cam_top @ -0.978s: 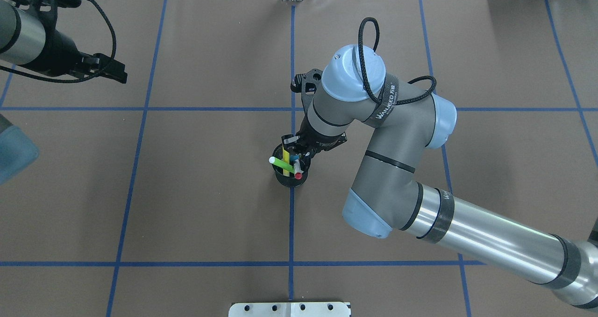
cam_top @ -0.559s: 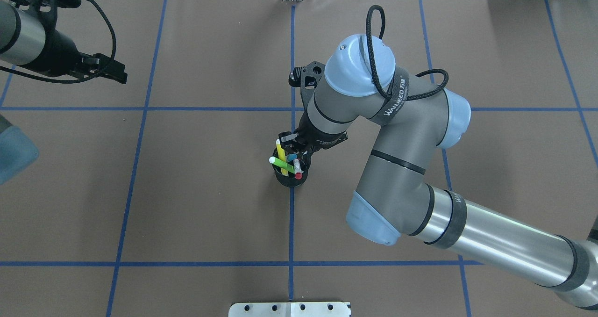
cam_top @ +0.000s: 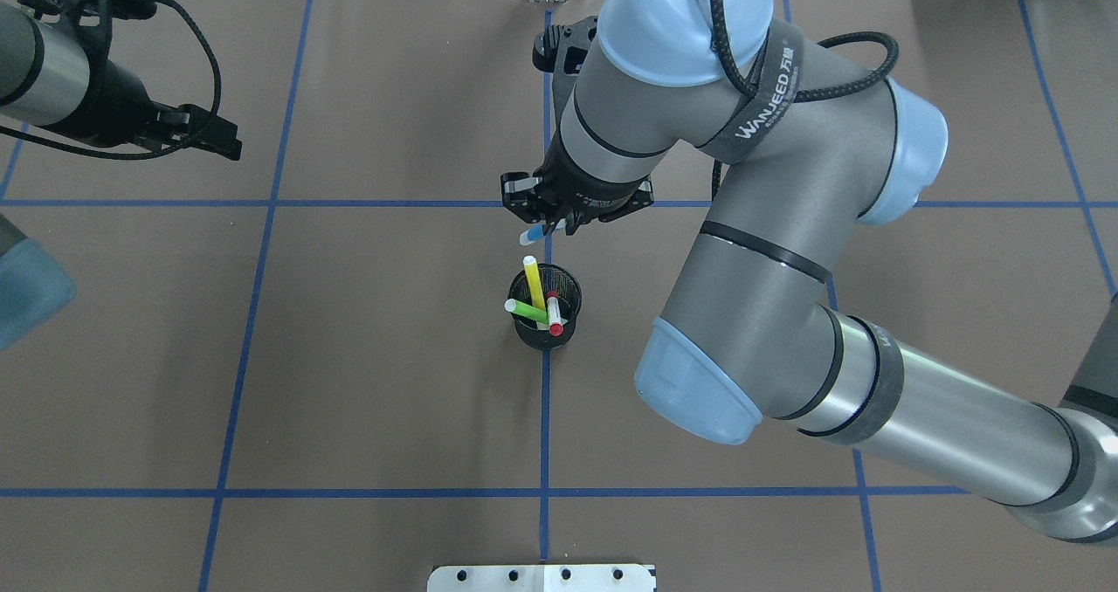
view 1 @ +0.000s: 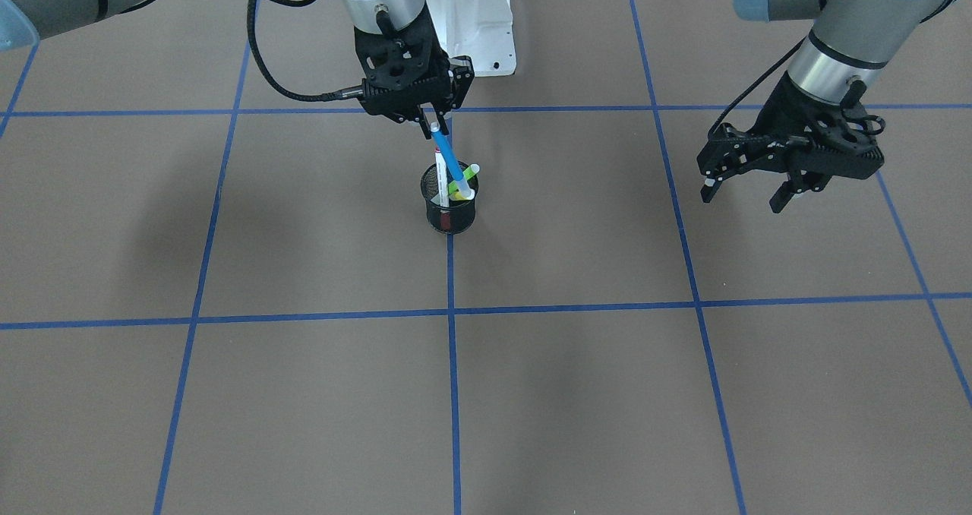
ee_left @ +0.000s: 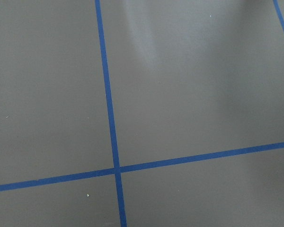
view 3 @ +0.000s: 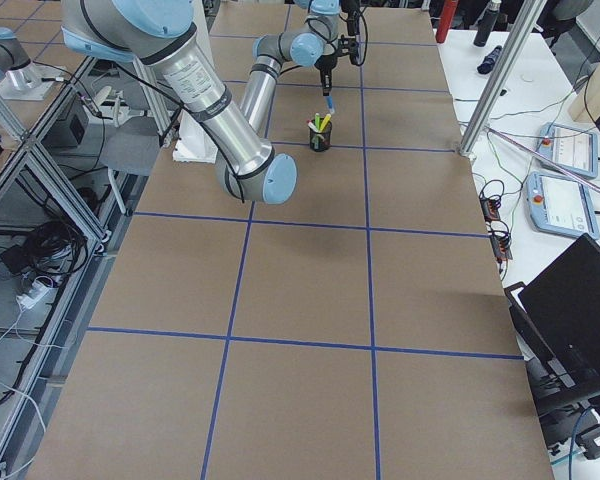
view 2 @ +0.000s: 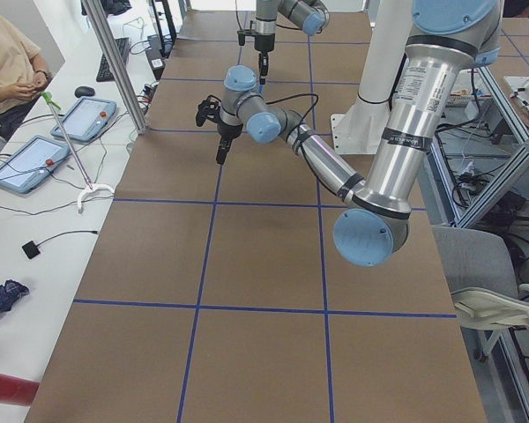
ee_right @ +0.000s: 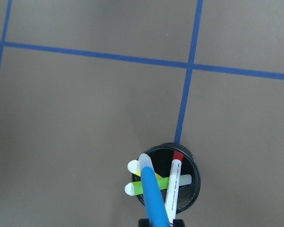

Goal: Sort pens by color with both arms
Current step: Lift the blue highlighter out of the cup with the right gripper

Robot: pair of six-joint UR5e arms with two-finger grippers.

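Right gripper [view 1: 434, 124] clamps blue pen [view 1: 451, 159] above black mesh cup [view 1: 449, 217]; green pen [cam_top: 524, 310], yellow pen [cam_top: 534, 283] and red-capped white pen [cam_top: 553, 311] stand inside. Left gripper [view 1: 743, 196], jaws spread, hangs well apart from cup.

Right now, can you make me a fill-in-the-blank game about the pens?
The right fingers hold the ____ pen.
The cup holds ____ pens.
The left fingers hold ____.
Missing words: blue, three, nothing.
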